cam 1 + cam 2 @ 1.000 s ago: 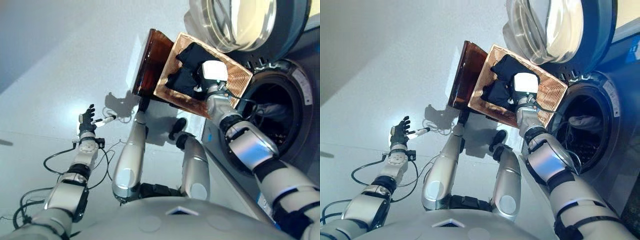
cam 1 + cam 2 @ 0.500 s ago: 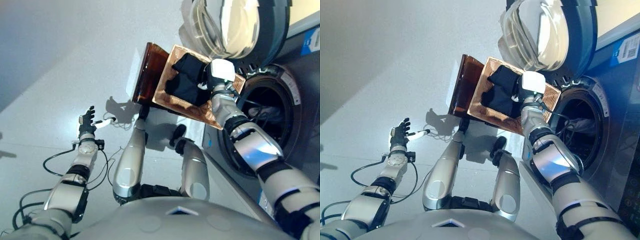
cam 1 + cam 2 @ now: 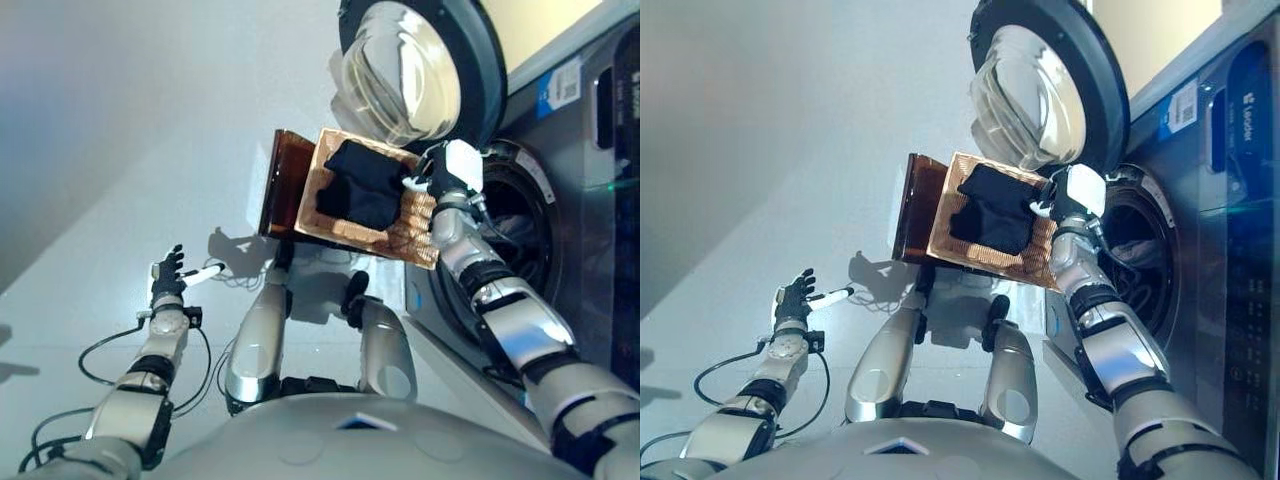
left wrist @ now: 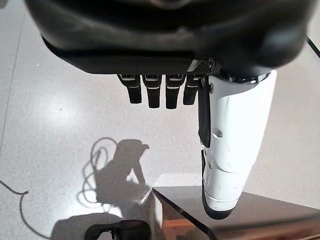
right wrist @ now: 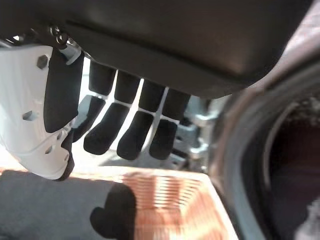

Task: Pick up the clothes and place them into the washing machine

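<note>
A heap of black clothes lies in a copper-coloured wicker basket on a dark brown wooden stand beside the washing machine's drum opening. My right hand hovers over the basket's rim on the washer side, just past the clothes. In the right wrist view its fingers hang relaxed and hold nothing, with the black clothes below the thumb. My left hand is stretched out over the floor at the far left, fingers straight and empty.
The washer's round glass door stands swung open above the basket. A dark brown wooden stand under the basket sticks out on its left side. A pale cloth shows inside the drum. Grey floor spreads to the left.
The camera has tilted, shifting the whole picture. My right hand has moved off the black clothes to the basket's edge by the drum. The left hand stays out to the side.
</note>
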`<state>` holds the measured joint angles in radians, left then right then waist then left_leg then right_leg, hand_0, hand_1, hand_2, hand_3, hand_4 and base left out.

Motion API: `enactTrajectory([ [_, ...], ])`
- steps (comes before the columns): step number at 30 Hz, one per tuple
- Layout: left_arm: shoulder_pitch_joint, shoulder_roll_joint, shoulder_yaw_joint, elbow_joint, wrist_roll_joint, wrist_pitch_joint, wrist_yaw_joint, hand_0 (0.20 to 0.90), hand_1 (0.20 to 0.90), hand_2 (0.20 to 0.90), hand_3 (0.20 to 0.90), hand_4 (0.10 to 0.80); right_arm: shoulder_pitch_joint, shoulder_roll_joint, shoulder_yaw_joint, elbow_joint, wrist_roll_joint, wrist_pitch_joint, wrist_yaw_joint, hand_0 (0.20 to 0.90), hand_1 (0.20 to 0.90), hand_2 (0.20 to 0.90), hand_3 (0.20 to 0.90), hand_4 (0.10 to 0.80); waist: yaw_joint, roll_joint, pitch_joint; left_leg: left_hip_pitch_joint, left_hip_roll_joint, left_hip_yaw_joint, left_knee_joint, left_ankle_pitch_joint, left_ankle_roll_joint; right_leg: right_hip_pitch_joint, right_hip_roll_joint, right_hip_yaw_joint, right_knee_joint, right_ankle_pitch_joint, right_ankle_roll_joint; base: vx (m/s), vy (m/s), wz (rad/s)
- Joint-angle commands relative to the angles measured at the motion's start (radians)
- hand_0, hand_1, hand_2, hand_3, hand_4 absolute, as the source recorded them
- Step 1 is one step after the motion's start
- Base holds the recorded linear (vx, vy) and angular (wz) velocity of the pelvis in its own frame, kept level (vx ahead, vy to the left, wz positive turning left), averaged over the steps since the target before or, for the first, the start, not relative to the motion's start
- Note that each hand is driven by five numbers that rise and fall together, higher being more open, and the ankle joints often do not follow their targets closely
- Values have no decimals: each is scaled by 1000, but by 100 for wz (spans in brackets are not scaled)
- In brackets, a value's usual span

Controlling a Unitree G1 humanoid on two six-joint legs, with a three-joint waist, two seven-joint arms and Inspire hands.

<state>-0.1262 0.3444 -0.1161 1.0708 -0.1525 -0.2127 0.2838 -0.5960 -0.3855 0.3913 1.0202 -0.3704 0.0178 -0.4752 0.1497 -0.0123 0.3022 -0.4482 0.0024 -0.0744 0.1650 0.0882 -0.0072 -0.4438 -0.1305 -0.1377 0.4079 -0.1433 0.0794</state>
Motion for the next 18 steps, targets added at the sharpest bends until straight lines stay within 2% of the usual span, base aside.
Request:
enactTrajectory([
  [1,0,18,39,40,23,-20,25,900,900,900,900,800,-32,-79,23,-50,-19,-50,-6,900,900,900,900,800,-11,0,-38,-18,-66,29,60,-100,-12,11,30,45,-167,142,-10,-24,-3,-15],
  [12,-23,31,10,24,10,-32,40,900,900,900,900,800,-130,-69,96,21,-78,-33,-21,900,900,900,900,800,12,-3,3,-101,-66,14,109,-89,-18,-54,27,19,-137,141,-16,-44,-26,3],
  [18,-43,43,-16,14,-2,-39,67,900,900,900,900,800,-219,-57,156,80,-139,-2,-53,900,900,900,900,800,39,-29,54,-152,-63,-5,149,-91,-24,-96,28,-9,-101,136,-17,-20,-39,11],
])
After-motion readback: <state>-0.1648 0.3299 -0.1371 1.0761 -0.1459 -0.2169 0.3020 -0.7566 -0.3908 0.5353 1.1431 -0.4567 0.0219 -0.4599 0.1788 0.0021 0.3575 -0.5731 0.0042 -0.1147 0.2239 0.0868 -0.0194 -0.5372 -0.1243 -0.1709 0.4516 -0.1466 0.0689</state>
